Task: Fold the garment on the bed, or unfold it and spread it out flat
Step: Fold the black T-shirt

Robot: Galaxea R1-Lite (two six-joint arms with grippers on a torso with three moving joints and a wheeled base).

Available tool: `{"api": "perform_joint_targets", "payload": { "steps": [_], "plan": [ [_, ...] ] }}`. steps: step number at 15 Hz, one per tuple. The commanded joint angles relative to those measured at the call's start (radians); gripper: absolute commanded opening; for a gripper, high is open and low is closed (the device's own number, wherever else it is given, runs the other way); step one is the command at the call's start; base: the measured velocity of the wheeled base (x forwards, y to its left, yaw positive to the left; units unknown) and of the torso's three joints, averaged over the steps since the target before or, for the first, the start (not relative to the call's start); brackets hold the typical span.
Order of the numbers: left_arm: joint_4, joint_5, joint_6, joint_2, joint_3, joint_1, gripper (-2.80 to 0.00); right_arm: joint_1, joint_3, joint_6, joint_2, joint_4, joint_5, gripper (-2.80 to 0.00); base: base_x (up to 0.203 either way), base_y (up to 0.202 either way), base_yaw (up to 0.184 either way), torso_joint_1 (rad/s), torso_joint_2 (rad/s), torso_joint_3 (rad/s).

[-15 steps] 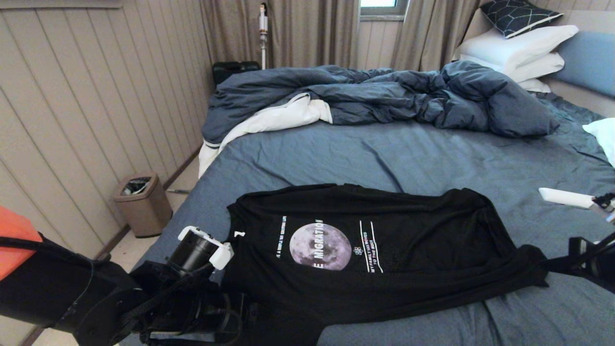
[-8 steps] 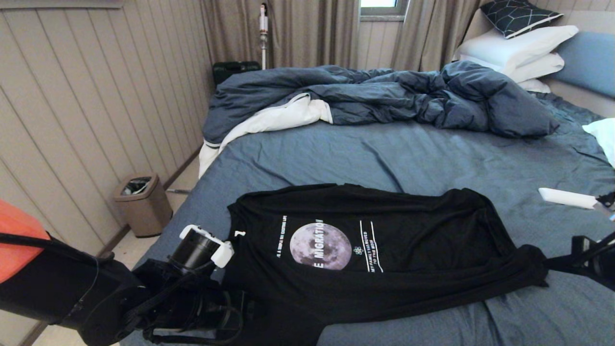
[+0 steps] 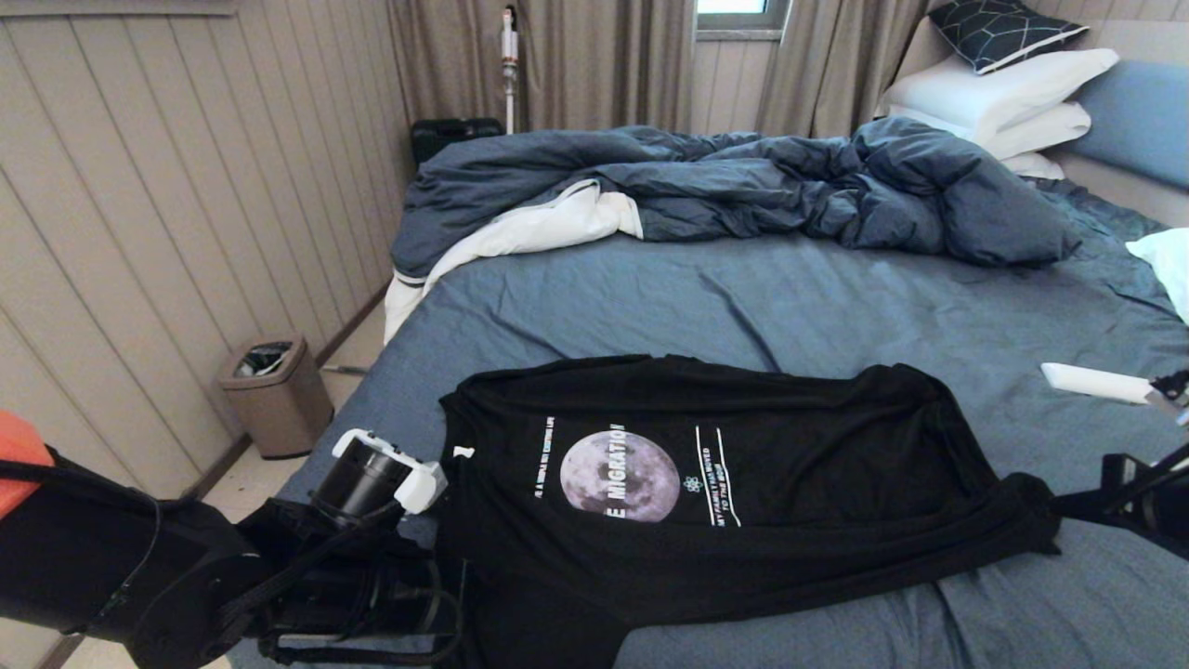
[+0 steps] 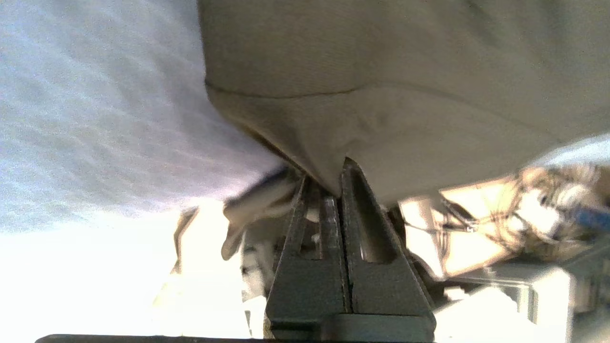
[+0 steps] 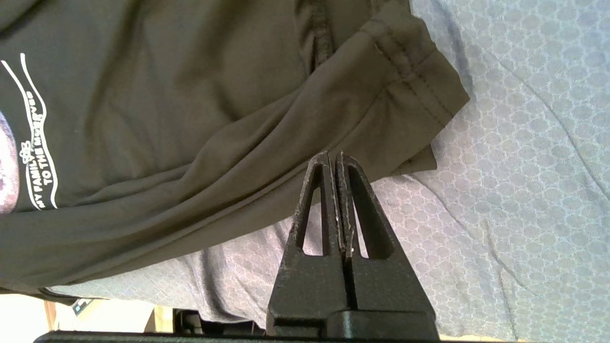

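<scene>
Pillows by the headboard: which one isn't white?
The dark navy cushion with thin pale geometric lines, perched on top of the stack. The pillows beneath it are plain white, as is the one at the right edge.

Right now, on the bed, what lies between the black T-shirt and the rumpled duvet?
Only bare slate-blue sheet lies between the T-shirt and the duvet; nothing else rests on that stretch. The head view shows it.

A home bedroom: a wide bed (image 3: 836, 307) with rumpled duvet (image 3: 743, 190) and pillows (image 3: 1003, 88) at one o'clock, curtains (image 3: 557, 60) at twelve, a small bin (image 3: 276, 395) at nine.
</scene>
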Motion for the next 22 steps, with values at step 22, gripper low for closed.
{"api": "perform_joint_targets", "payload": {
  "steps": [22],
  "plan": [
    [0.401,-0.112,0.010,0.200,-0.769,0.126,-2.80,-0.013,0.017,0.000,0.032,-0.002,0.001,-2.80,0.000,0.000,0.000,0.000,0.00,0.000]
  ]
}}
